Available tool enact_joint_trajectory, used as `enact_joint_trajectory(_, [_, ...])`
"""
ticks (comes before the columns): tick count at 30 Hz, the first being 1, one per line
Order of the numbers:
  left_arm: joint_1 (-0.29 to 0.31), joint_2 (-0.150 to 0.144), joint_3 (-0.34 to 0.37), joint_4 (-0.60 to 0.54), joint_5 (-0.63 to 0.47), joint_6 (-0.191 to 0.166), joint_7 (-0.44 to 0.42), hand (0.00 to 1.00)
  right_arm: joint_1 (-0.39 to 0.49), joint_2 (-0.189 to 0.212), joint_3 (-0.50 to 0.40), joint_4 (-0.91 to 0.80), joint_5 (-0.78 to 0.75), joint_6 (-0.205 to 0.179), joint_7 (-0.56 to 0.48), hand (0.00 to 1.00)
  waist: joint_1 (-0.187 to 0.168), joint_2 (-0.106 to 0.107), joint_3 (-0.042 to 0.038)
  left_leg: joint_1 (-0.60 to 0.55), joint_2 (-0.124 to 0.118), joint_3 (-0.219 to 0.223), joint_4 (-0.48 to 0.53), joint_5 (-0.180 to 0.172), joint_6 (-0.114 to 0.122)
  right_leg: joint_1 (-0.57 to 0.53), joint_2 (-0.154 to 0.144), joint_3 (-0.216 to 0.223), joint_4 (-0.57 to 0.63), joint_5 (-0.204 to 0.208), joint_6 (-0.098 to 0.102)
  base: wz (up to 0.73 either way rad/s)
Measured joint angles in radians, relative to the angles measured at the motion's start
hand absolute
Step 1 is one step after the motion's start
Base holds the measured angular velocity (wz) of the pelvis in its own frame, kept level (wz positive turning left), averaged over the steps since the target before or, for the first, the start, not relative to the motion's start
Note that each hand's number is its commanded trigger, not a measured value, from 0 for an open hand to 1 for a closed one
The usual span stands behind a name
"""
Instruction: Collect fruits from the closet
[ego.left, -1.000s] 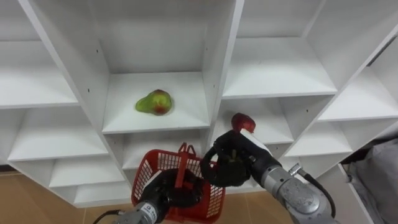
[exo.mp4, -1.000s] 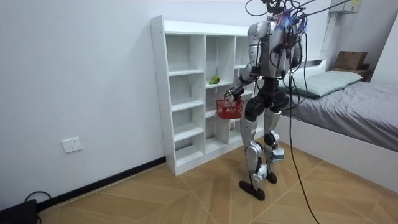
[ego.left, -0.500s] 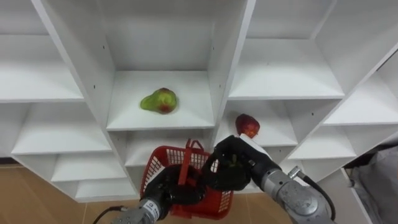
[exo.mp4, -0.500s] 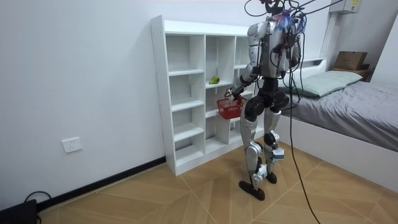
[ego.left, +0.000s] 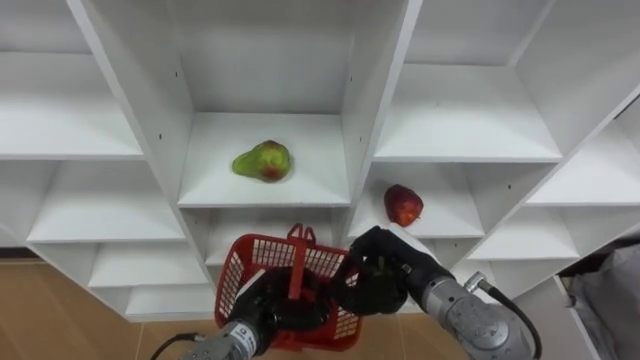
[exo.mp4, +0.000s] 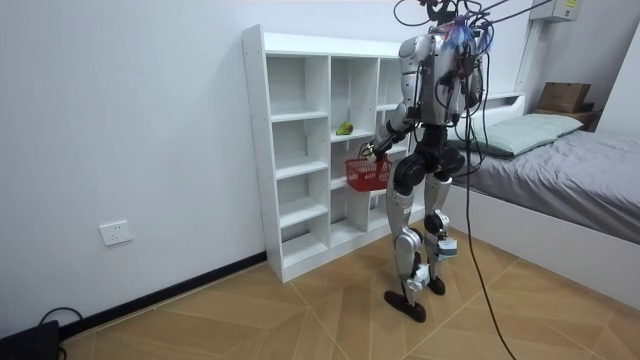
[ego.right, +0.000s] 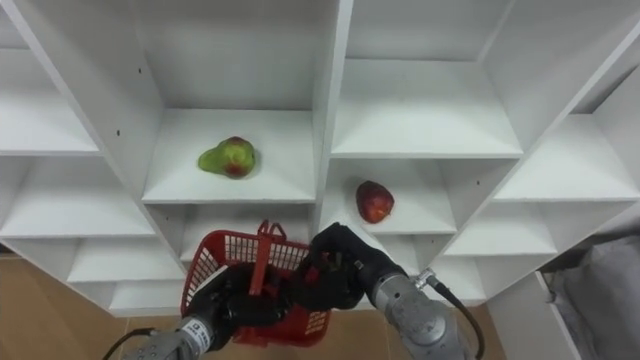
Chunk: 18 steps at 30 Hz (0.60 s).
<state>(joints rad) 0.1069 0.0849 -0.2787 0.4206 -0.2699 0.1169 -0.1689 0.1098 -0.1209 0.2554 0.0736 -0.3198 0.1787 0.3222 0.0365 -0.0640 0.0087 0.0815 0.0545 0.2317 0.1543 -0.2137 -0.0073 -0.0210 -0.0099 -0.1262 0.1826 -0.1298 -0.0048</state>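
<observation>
View from the robot's head, with a side view of the room. We see the robot standing upright, facing the white closet (ego.left: 375, 120), with a bed (exo.mp4: 580, 170) on the side of it away from the closet.

Two fruits still lie in the closet. A green fruit (ego.left: 262, 161) with a red blush rests on the shelf of the closet's middle column. A red apple (ego.left: 403, 204) rests one shelf lower, in the next column to the right.

A red basket (ego.left: 248, 268) of open mesh hangs in front of the closet's lower shelves, below the green fruit. Its handle (ego.left: 297, 262) stands upright. The left hand (ego.left: 262, 308) is at the foot of this handle, and its fingers (ego.left: 283, 312) are curled round it, carrying the basket. We cannot make out any contents through the mesh.

The right hand (ego.left: 375, 285) is at the basket's right rim, in front of the closet and below the apple, apart from it. This hand is closed; whether it is grasping something we cannot tell.
</observation>
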Motion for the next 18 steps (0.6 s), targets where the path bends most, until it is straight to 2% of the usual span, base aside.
enact_joint_trajectory(12, [0.0,0.004,0.0,-0.009,-0.001,0.015,-0.001,1.0,-0.01,0.007,0.009,0.044,0.001,0.011,-0.062,1.0,0.003,0.002,0.0,-0.001,0.0,0.001,0.0,0.0,0.0,0.001,0.0,-0.005,0.001,0.0,0.0,0.0])
enact_joint_trajectory(18, [0.001,0.004,0.0,-0.021,-0.002,0.015,0.0,1.0,-0.012,0.007,0.01,0.074,0.003,0.011,-0.093,1.0,0.003,0.014,-0.0015,-0.001,0.0,-0.005,0.002,0.0,0.0,0.005,-0.001,-0.011,0.002,0.0,0.0,0.01])
